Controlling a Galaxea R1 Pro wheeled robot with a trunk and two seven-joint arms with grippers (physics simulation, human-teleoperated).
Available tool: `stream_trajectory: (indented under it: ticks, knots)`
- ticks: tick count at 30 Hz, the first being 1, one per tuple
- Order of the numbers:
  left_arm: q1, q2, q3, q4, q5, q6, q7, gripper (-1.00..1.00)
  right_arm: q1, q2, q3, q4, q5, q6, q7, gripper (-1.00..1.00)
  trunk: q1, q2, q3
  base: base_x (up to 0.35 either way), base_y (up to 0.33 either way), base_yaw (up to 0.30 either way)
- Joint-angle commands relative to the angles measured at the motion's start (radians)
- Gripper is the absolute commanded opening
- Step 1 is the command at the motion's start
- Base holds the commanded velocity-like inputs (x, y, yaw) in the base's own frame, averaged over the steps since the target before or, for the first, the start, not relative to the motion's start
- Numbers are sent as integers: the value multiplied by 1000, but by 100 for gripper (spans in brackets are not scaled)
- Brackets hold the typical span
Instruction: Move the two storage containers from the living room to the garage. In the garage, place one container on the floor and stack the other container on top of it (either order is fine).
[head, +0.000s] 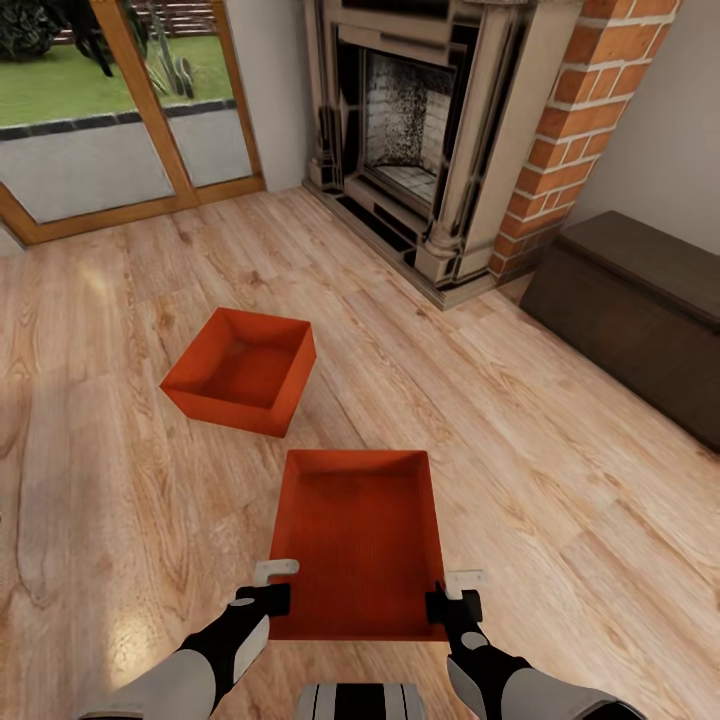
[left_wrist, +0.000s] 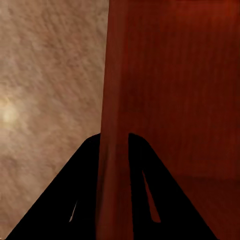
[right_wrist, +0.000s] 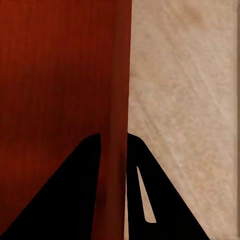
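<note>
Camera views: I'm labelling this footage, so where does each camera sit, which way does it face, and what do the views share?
Head view: high on the robot, facing forward and down at the held container, second container, fireplace; both arms show.
Left wrist view: along the left gripper, straddling the held container's wall.
Right wrist view: along the right gripper, straddling the opposite wall.
All three share the held container and wood floor.

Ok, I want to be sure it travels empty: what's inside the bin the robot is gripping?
Nothing shows inside the gripped bin: its ribbed red-orange bottom is bare in the head view. The left gripper and right gripper clamp its side walls, and the near wall hides a strip of the bottom.
</note>
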Motion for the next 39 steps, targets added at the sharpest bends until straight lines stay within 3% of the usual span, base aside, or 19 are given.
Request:
stream_trajectory:
  ticks: [1, 39]
  knots:
    - [0, 1, 12, -3, -14, 6, 18, -100, 0, 0, -22, 2, -29, -10, -8, -100, -4, 7, 3, 0, 0, 0]
    - [0, 5, 21, 2, -4, 9, 18, -100, -1, 1, -24, 2, -40, -10, -11, -100, -150, 273, 122, 0, 0, 0]
